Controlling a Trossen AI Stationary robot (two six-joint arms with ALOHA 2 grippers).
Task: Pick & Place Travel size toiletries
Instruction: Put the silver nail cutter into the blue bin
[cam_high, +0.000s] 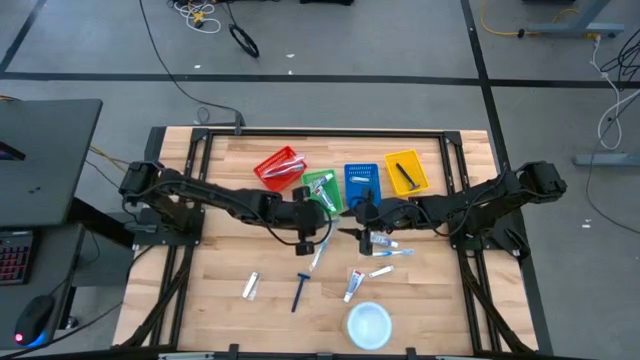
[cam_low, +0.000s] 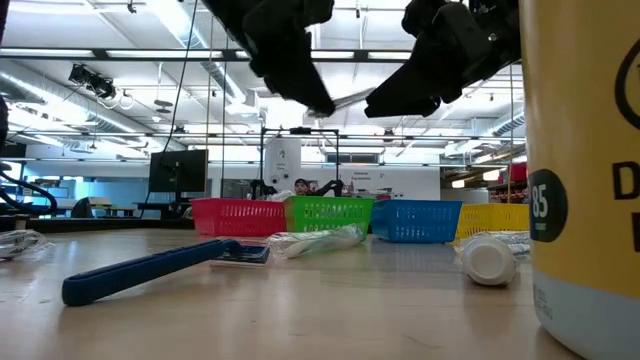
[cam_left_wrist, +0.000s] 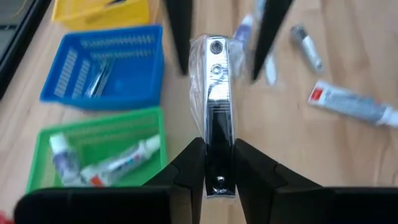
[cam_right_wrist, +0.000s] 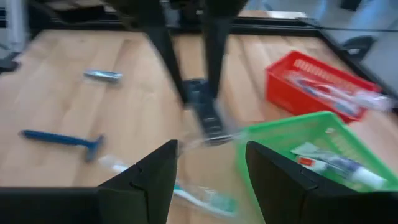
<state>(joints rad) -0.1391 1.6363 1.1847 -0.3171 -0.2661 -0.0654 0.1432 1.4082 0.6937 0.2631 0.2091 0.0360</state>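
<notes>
My left gripper (cam_left_wrist: 217, 148) is shut on a dark-and-silver nail clipper in a clear wrapper (cam_left_wrist: 216, 81), held above the table's middle (cam_high: 318, 222). My right gripper (cam_right_wrist: 211, 149) is open and faces it from the table's right (cam_high: 358, 228). Its fingers (cam_left_wrist: 180, 37) stand on either side of the nail clipper's free end (cam_left_wrist: 216, 45) without touching it. On the table lie a pale toothbrush (cam_high: 320, 255), a blue razor (cam_high: 300, 290) and several small white tubes (cam_high: 385, 243). My left gripper pinches the wrapped nail clipper between its two fingers by the dark end (cam_left_wrist: 217, 134). The fingers come from the table's left and lie along the nail clipper. It is lifted clear of the table and sticks out beyond the fingertips toward my right gripper (cam_low: 345, 98).
Red (cam_high: 280, 167), green (cam_high: 322, 190), blue (cam_high: 362, 183) and yellow (cam_high: 405, 172) baskets stand in a row at the far side; the green one holds tubes (cam_left_wrist: 118, 163). A round white disc (cam_high: 368, 325) sits near the near edge. Bare wood lies to the near left.
</notes>
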